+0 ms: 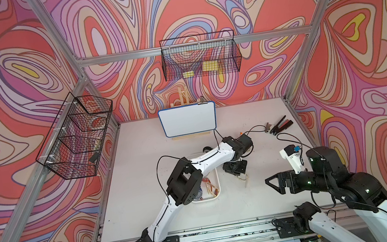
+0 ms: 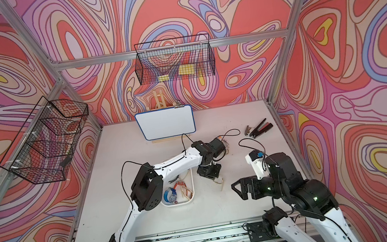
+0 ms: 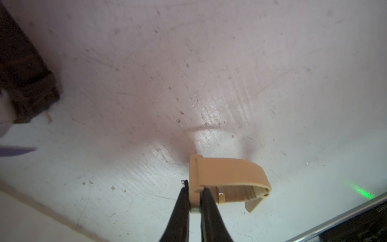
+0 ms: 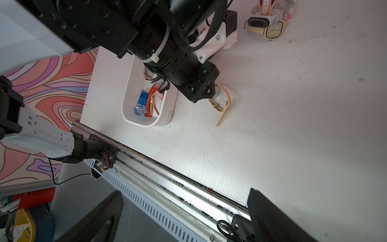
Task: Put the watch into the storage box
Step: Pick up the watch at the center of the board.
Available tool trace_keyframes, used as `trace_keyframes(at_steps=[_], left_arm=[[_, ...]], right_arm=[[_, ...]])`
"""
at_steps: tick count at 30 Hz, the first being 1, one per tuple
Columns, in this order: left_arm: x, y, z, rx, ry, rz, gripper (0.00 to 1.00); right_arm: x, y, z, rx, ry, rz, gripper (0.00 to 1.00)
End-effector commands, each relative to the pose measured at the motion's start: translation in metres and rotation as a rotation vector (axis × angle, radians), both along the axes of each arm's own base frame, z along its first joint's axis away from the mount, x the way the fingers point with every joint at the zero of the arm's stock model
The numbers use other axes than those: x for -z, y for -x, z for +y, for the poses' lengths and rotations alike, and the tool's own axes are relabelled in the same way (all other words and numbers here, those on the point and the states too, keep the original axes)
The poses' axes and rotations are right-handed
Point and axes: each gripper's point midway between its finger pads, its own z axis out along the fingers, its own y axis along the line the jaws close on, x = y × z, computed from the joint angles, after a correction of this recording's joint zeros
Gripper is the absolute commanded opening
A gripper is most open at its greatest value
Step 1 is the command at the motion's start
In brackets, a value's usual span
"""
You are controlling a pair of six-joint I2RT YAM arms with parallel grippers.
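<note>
A beige watch [image 3: 228,178] lies on the white table just right of the storage box, also seen in both top views [image 1: 244,178] [image 2: 220,182] and in the right wrist view [image 4: 222,102]. My left gripper [image 3: 194,188] points down at it, its black fingers shut on the strap near the buckle end. The storage box [image 4: 165,118], a shallow white tray [image 1: 216,175] [image 2: 191,179], holds a blue watch [image 4: 139,105], an orange one and a beige one; my left arm hides part of it. My right gripper [image 4: 184,191] [image 1: 273,183] hovers open and empty over the table's front edge.
More watches [image 4: 270,23] lie in a pile behind the left wrist. A whiteboard [image 1: 188,119] stands at the back of the table, and black hand tools [image 1: 280,125] lie at the back right. Two black wire baskets [image 1: 200,58] [image 1: 75,136] hang on the frame.
</note>
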Motion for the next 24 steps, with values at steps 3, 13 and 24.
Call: trace_keyframes(at_steps=[3,13,24], left_arm=[[-0.033,-0.002,0.016,0.021,-0.030,-0.052,0.09],[-0.083,0.002,0.032,0.039,-0.014,-0.111,0.07],[-0.136,-0.004,0.100,-0.006,-0.066,-0.189,0.06]], right_arm=[[-0.005,-0.003,-0.002,0.018,0.001,-0.027,0.98],[-0.008,-0.007,0.005,-0.003,-0.030,-0.035,0.98],[-0.008,-0.011,0.010,-0.014,-0.049,-0.030,0.98]])
